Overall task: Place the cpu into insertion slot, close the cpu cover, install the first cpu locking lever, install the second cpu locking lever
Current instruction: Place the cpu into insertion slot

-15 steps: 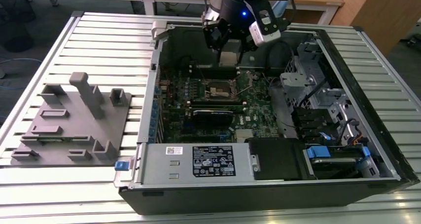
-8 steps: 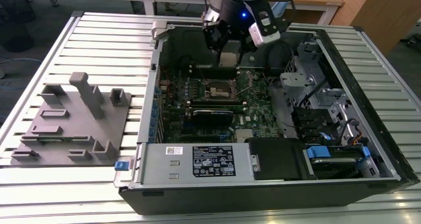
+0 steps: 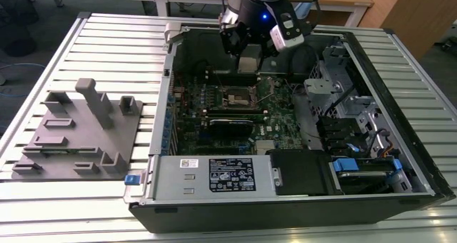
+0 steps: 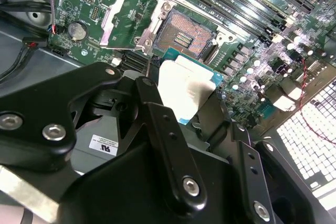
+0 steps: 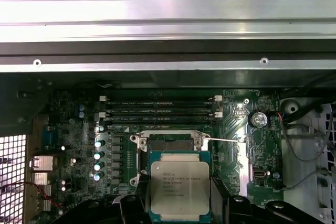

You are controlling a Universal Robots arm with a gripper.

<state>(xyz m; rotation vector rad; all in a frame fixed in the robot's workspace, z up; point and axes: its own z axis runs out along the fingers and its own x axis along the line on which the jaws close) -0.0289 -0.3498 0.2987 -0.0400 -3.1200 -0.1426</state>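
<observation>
My gripper hangs inside the open computer case, shut on the cpu, a flat square chip with a silvery top and a teal edge. In both wrist views the black fingers press on two opposite sides of the chip. The cpu hovers just above and beside the insertion slot, whose dark pin field lies uncovered on the green board. The cpu cover, a thin metal frame, is swung open and lies back next to the slot. In the exterior view the slot sits below the gripper.
Long black memory slots run beside the socket. A thin locking lever sticks out sideways from it. Case walls, cables and drive bays surround the board. A grey fixture stands on the slatted table at the exterior view's left.
</observation>
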